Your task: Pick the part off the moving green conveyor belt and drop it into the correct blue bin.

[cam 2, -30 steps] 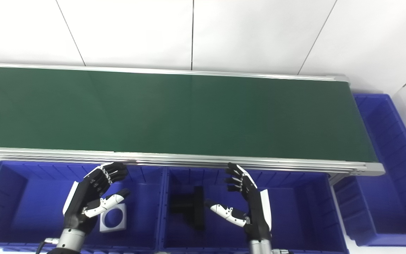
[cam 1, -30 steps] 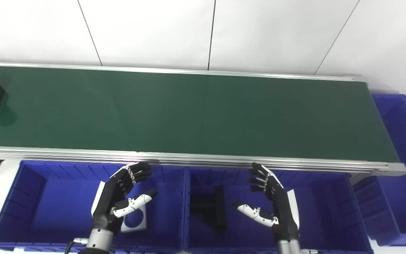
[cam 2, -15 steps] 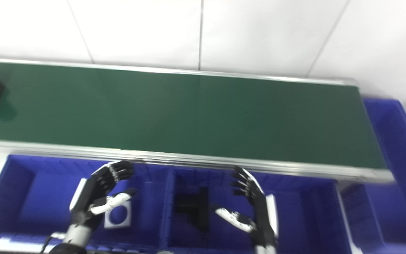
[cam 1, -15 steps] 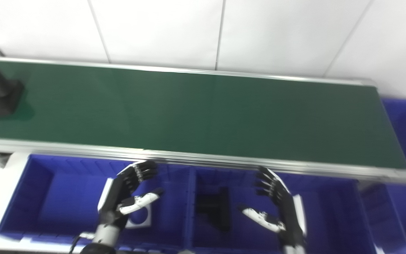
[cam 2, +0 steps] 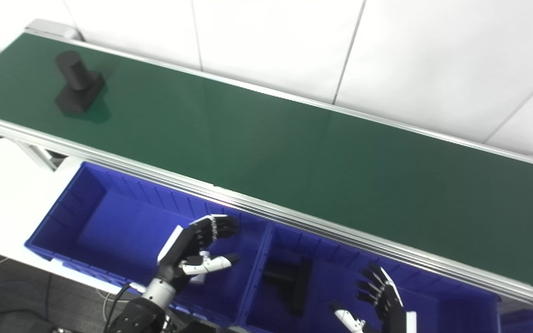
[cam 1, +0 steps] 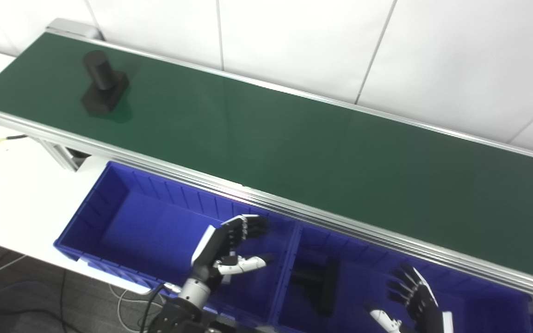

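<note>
White wall panels back a long green conveyor belt, where a black part rides at the far left end, well apart from both hands. The left hand and right hand hover empty, fingers spread, over the blue bins on the near side; one bin holds a similar black part. The step appears to be waiting; next, a reach timed to the part's arrival.
</note>
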Action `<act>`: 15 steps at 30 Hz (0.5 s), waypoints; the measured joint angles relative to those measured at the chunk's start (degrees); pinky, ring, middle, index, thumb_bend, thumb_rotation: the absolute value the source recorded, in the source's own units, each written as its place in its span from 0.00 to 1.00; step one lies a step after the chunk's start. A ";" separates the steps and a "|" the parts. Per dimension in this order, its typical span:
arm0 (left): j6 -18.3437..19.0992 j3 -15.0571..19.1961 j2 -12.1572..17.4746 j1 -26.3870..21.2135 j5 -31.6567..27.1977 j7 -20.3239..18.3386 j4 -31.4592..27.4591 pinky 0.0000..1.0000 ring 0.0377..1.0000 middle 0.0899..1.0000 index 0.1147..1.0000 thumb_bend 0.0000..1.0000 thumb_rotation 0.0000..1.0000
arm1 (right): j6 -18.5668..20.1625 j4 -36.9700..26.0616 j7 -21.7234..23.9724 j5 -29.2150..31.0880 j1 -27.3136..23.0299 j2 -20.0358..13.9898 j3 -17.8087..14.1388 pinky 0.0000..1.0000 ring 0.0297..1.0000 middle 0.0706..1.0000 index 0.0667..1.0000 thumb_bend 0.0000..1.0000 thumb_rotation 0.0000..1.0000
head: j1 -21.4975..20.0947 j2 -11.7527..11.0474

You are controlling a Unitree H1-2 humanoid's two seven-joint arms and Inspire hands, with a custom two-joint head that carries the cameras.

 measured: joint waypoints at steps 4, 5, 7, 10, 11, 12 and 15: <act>-0.19 0.02 -0.42 -0.48 0.00 0.21 1.01 0.80 0.71 0.70 0.64 0.58 0.00 | 0.00 1.00 0.14 0.23 -0.49 -0.18 -0.11 0.64 0.71 0.76 0.82 0.60 0.00 | 0.79 -2.28; -0.22 0.02 -0.48 -0.66 0.00 0.23 1.39 0.80 0.71 0.70 0.63 0.58 0.00 | 0.00 1.18 0.15 0.25 -0.62 -0.20 -0.12 0.64 0.71 0.76 0.82 0.60 0.00 | 0.70 -2.37; -0.24 0.03 -0.49 -1.00 0.00 0.24 2.20 0.80 0.71 0.70 0.63 0.59 0.00 | -0.02 2.02 0.43 0.63 -0.92 -0.18 -0.21 0.65 0.72 0.77 0.82 0.59 0.00 | 0.88 -4.12; -0.27 0.07 -0.51 -1.14 0.00 0.33 2.55 0.80 0.71 0.70 0.63 0.59 0.00 | -0.02 2.84 0.70 0.86 -1.28 -0.17 -0.45 0.65 0.72 0.77 0.82 0.59 0.00 | 0.97 -4.92; -0.30 0.08 -0.53 -1.19 0.00 0.52 2.73 0.80 0.71 0.70 0.63 0.59 0.00 | -0.02 2.97 0.71 0.84 -1.35 -0.17 -0.48 0.65 0.72 0.77 0.82 0.59 0.00 | 1.14 -5.70; -0.32 0.11 -0.56 -1.28 0.00 0.59 3.03 0.80 0.71 0.70 0.63 0.59 0.00 | -0.02 3.17 0.71 0.82 -1.42 -0.18 -0.49 0.65 0.72 0.77 0.82 0.59 0.00 | 1.14 -5.71; -0.36 0.07 -0.67 -1.73 0.01 0.71 4.00 0.80 0.71 0.70 0.62 0.59 0.00 | -0.02 4.08 0.75 0.84 -1.73 -0.16 -0.58 0.64 0.71 0.76 0.81 0.60 0.00 | 1.23 -6.15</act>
